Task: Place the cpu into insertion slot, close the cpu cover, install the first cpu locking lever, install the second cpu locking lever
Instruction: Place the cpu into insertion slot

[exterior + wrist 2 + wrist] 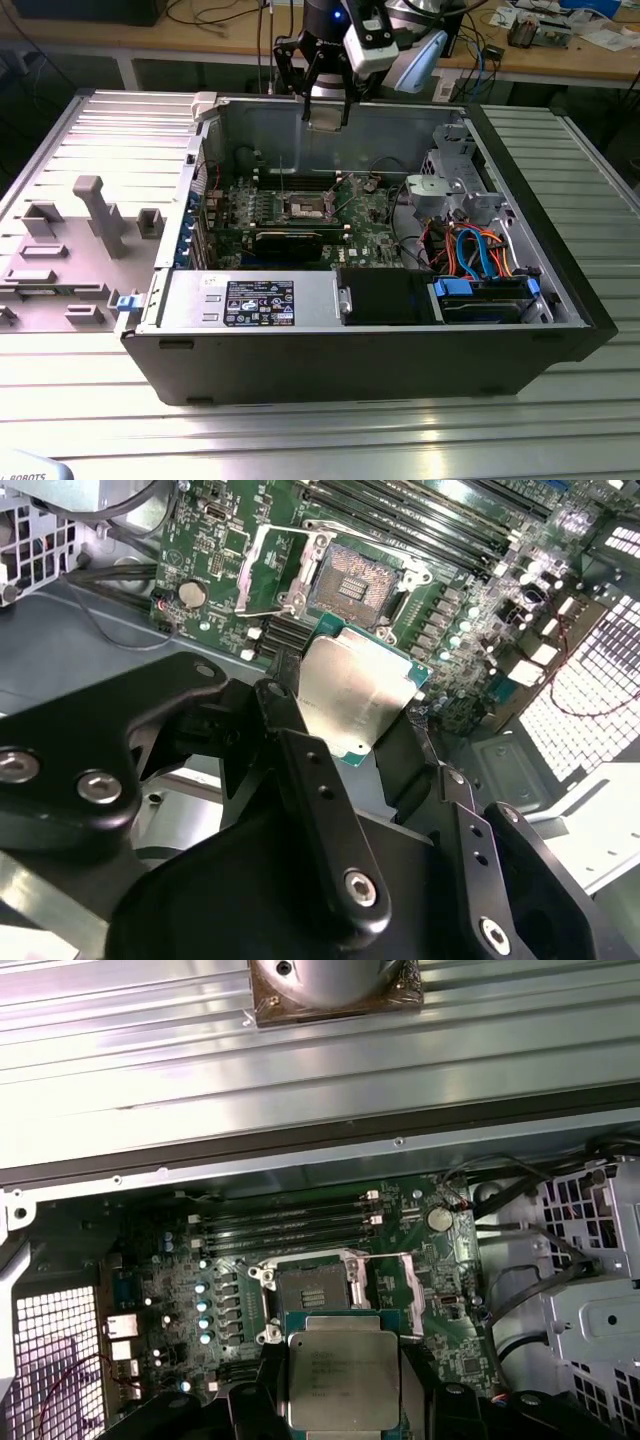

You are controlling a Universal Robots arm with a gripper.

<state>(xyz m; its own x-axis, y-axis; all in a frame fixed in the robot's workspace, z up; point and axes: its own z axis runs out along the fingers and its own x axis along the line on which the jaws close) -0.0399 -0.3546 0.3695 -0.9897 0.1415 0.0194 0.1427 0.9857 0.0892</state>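
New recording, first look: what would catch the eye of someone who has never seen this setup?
A big open computer case sits on a ribbed metal table, its green circuit board exposed. In the exterior view the gripper hangs above the case's far wall, pinching a silver square chip by its edges. On the board, the square socket lies empty and uncovered.

Silver-grey cpu [343, 1380], green motherboard [215, 560], black case [400, 355], blue and orange cables [480, 255]
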